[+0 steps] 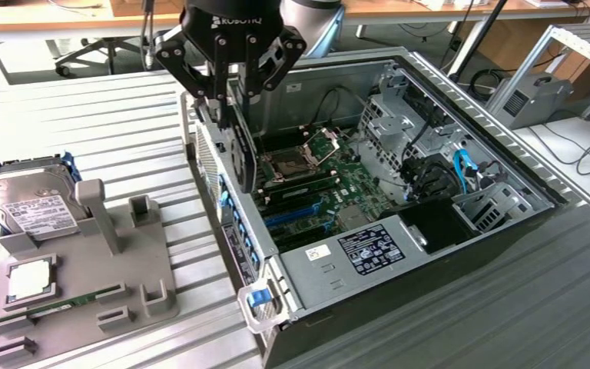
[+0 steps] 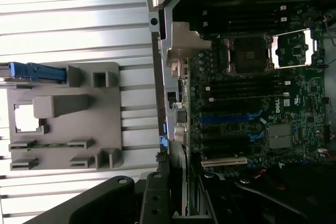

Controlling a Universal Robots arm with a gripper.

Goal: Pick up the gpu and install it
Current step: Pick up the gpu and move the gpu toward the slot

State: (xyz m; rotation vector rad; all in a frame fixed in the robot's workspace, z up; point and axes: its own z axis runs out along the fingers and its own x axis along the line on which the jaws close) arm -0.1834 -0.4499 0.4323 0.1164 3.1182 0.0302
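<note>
gpu (image 1: 239, 154) over case (image 1: 310, 269) (fixture (image 1: 136, 265) beside)

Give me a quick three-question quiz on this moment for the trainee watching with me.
1. True or false: the gripper holds the gpu over the open computer case.
2. Which part stands in the grey tray? A) hard drive B) keyboard C) power supply
3. Fill in: the gpu hangs ____, not flat.

Key: 1 true; 2 A; 3 upright.
</note>
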